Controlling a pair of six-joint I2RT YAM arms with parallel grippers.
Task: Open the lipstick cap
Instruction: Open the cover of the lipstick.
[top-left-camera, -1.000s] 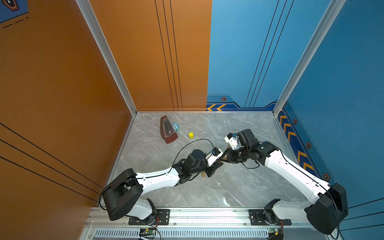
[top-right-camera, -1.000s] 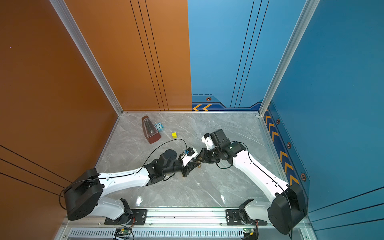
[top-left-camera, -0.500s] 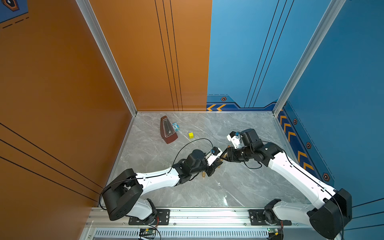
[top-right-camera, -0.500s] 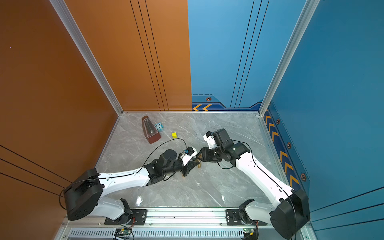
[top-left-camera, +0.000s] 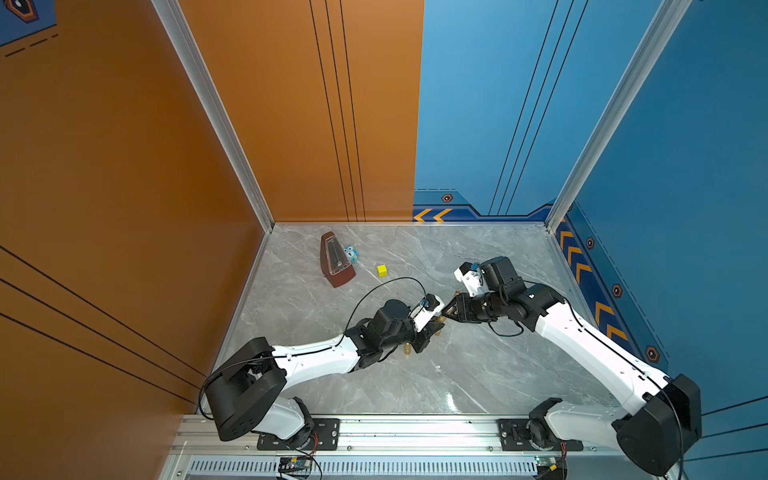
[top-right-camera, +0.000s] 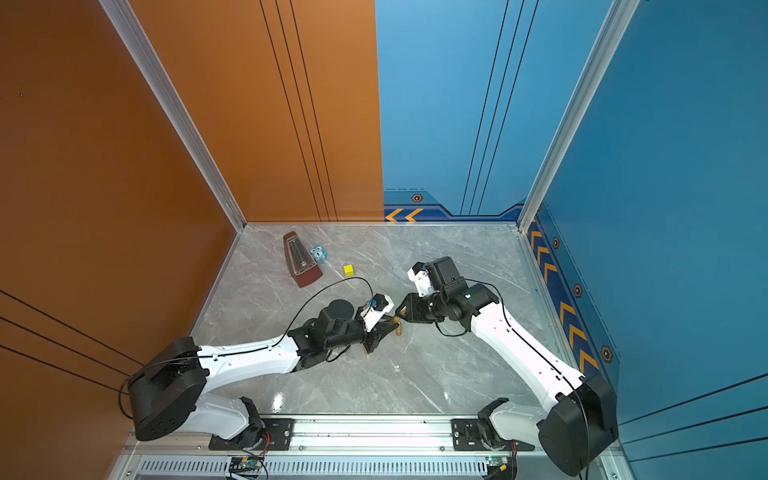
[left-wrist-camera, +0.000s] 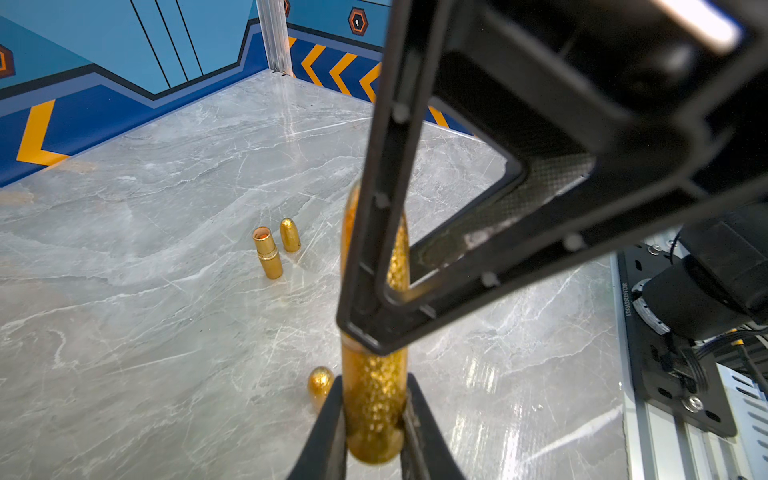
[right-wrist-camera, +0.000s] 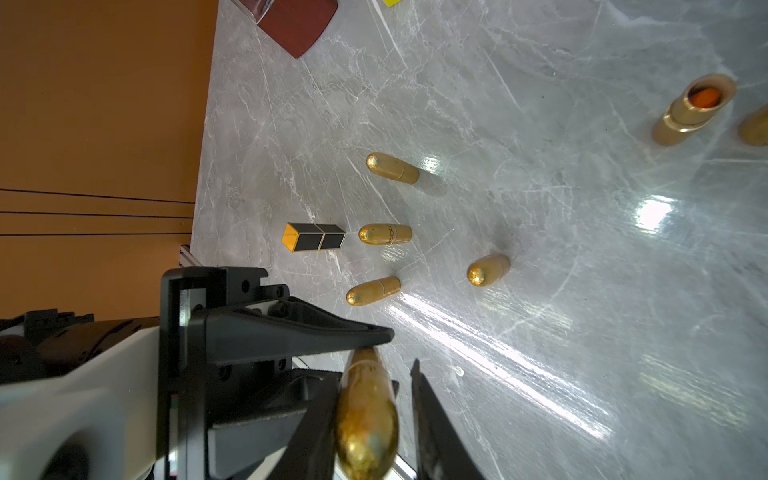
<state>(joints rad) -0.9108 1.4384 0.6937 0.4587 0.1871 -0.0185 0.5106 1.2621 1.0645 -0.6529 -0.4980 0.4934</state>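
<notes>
Gold lipstick (left-wrist-camera: 374, 370) held off the gray table (top-left-camera: 457, 374) between two robot arms; left gripper (left-wrist-camera: 374, 405) clamped tight on one end to steady it; right gripper (right-wrist-camera: 378, 374) slightly parted around the other end, a gap on one side, seemingly placed to pull the cap.

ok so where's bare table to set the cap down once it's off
Bare marble: the patch in front of the near rail, and the far strip right of the yellow cube. Crowded: around the left gripper and right gripper, where gold lipsticks stand, and by the metronome.
</notes>
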